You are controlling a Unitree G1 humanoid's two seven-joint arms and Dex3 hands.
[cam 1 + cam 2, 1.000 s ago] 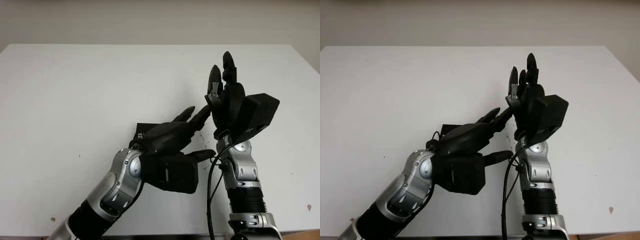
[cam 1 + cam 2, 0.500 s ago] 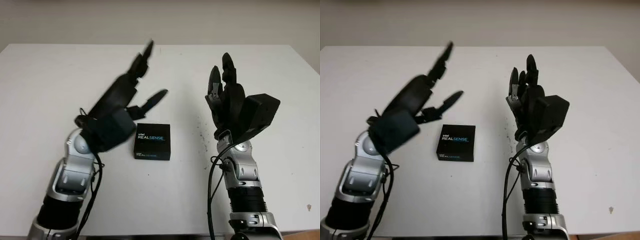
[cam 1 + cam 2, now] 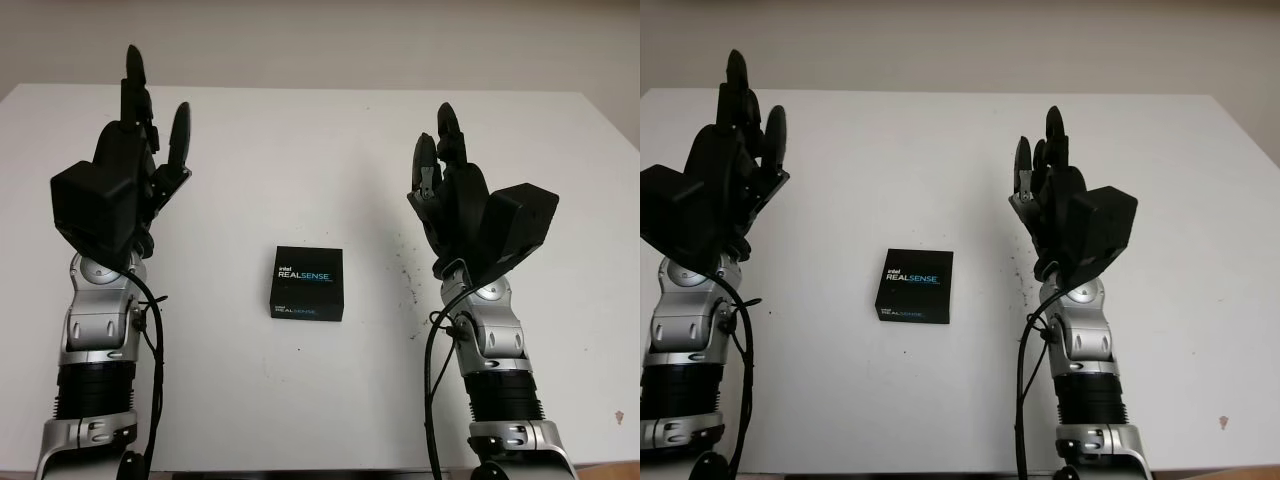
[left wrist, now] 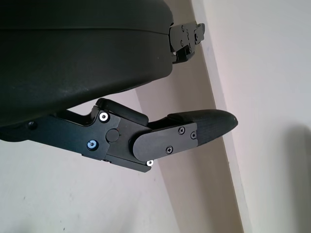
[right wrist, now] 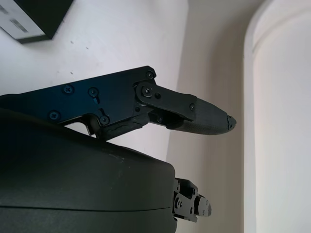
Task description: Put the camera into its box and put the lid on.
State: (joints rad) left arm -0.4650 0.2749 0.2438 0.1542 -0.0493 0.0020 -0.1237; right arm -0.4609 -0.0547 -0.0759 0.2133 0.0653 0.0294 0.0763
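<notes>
A black box (image 3: 307, 282) with its lid on, printed "intel REALSENSE", lies flat in the middle of the white table (image 3: 320, 130). A corner of the box (image 5: 31, 17) is seen in the right wrist view. My left hand (image 3: 145, 130) is raised upright above the table's left side, open and holding nothing. My right hand (image 3: 440, 165) is raised the same way on the right, open and apart from the box. No camera is visible outside the box.
A patch of small dark specks (image 3: 405, 270) marks the table just right of the box. Small brown marks (image 3: 617, 415) sit near the front right edge. A pale wall (image 3: 320, 40) rises behind the table's far edge.
My left hand has lifted off the box, swung left and risen upright, uncovering the closed box. My right hand has stayed almost still.
</notes>
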